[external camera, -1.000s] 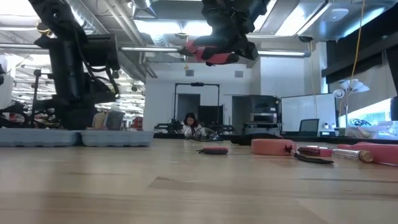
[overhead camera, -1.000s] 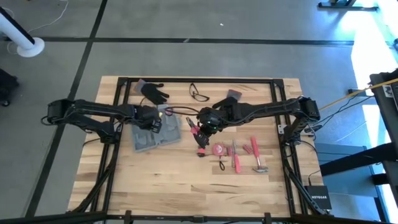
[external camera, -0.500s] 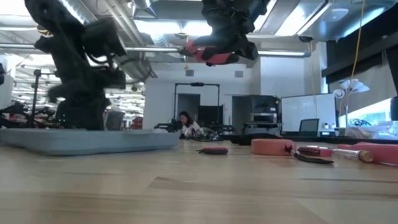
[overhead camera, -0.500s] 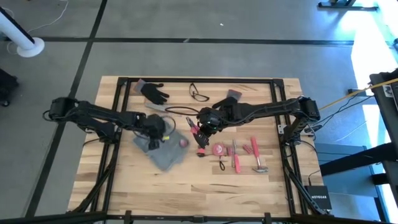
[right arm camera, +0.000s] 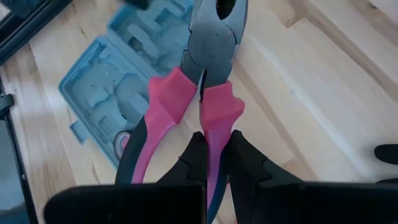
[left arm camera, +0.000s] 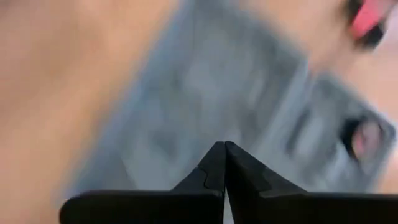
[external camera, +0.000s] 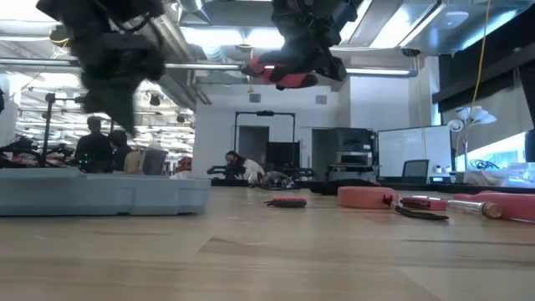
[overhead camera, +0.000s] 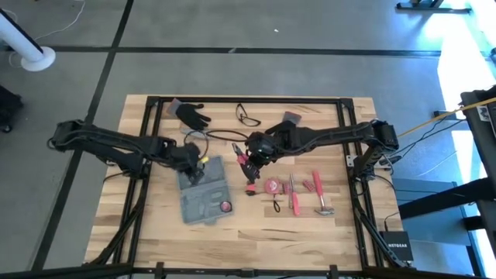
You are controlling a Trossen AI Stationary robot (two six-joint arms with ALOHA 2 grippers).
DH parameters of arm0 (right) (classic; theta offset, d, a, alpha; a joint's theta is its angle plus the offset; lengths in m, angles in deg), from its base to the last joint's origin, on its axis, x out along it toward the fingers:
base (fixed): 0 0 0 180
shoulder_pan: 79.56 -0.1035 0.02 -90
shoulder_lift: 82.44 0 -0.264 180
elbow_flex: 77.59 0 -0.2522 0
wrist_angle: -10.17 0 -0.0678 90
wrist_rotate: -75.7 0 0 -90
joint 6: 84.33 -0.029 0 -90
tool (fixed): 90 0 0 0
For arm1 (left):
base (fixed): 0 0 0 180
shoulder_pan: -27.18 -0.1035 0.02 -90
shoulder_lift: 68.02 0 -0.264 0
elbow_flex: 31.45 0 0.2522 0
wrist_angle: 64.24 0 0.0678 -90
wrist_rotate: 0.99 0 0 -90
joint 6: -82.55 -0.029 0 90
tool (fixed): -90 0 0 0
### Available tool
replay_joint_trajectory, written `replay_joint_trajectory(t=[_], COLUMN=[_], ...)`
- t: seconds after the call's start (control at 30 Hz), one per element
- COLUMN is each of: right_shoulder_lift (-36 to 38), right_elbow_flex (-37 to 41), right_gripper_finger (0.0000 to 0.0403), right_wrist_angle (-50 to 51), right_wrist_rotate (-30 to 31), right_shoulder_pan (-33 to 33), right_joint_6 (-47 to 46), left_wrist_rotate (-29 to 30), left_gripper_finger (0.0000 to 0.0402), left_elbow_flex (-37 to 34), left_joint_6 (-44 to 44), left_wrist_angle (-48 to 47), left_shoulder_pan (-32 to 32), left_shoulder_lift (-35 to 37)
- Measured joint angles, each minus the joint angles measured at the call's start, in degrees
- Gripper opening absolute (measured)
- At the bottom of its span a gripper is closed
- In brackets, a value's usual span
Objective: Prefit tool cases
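The tool case [overhead camera: 203, 191] lies open and flat on the wooden surface [overhead camera: 232, 232], left of centre, recesses up. The left hand [overhead camera: 195, 168] hangs over its far end, fingers pressed together and empty. The right hand [overhead camera: 256, 155] hovers mid-surface, clamped on pink-handled pliers [right arm camera: 186, 99].

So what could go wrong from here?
The right gripper pinches only one pink handle of the pliers, held above the table; they could swing or slip out. The tool case lies open with the left gripper shut at its edge, so another nudge might skew it.
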Motion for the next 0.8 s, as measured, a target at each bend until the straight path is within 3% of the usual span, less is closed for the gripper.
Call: replay_joint_trajectory(t=[0.07,0.13,0.4,0.53,0.8], right_shoulder_lift=[0.00,0.00,-0.02,-0.02,-0.02], right_elbow_flex=[0.00,0.00,0.00,0.00,0.00], right_gripper_finger=[0.0026,0.0026,0.0026,0.0026,0.0026], right_wrist_angle=[-0.02,0.02,0.25,0.04,-0.15], right_wrist_rotate=[-0.09,-0.61,-3.80,-5.15,-6.18], right_shoulder_pan=[0.60,1.33,4.41,5.10,4.96], right_joint_6=[0.28,0.48,3.65,4.65,4.93], left_wrist_rotate=[-5.28,-6.64,-1.09,1.62,3.82], left_gripper_finger=[0.0000,0.0000,0.0000,0.0000,0.0000], left_elbow_flex=[-0.32,-0.35,-0.32,-0.32,-0.16], left_joint_6=[7.11,12.98,37.47,43.62,47.06], left_wrist_angle=[-2.07,-1.78,13.80,15.64,19.60], left_shoulder_pan=[2.77,7.11,20.63,22.02,20.88], left_shoulder_lift=[-0.58,-1.36,-8.38,-13.66,-22.81])
